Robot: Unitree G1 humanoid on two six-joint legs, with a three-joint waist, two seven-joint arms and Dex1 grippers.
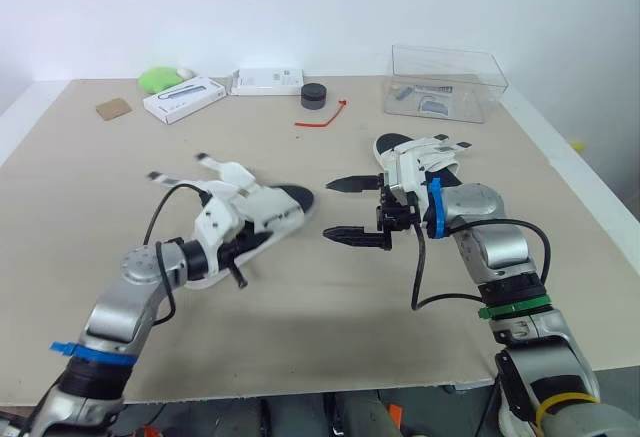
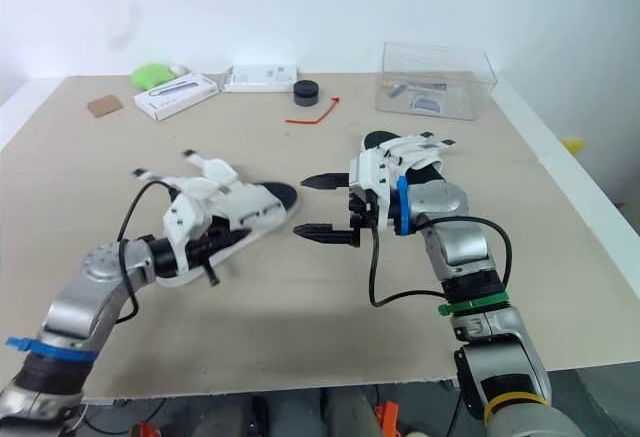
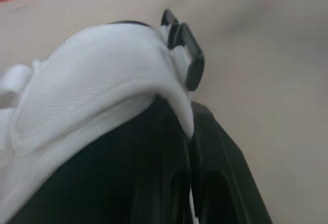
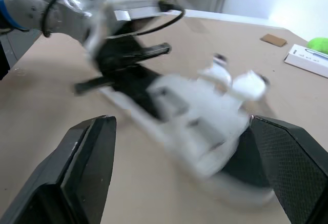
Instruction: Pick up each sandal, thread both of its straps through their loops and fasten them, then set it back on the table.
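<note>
Toward the desk's (image 1: pixel 300 327) left side, the left end effector (image 1: pixel 232 247) is closed on the near sandal (image 1: pixel 262 207), its black fingers narrow under the white upper. The shoe is tilted, its black toe toward the desk's middle, and two loose straps (image 1: pixel 165 178) stick out towards the left edge. Just beside that toe but apart from it, the right end effector (image 1: pixel 330 209) hangs over the desk's middle, spread wide and empty, fingertips aimed at the shoe. Behind it the second sandal (image 1: pixel 425 152) lies flat nearer the right edge, with a clear plastic box (image 1: pixel 445 82) by the far right corner.
</note>
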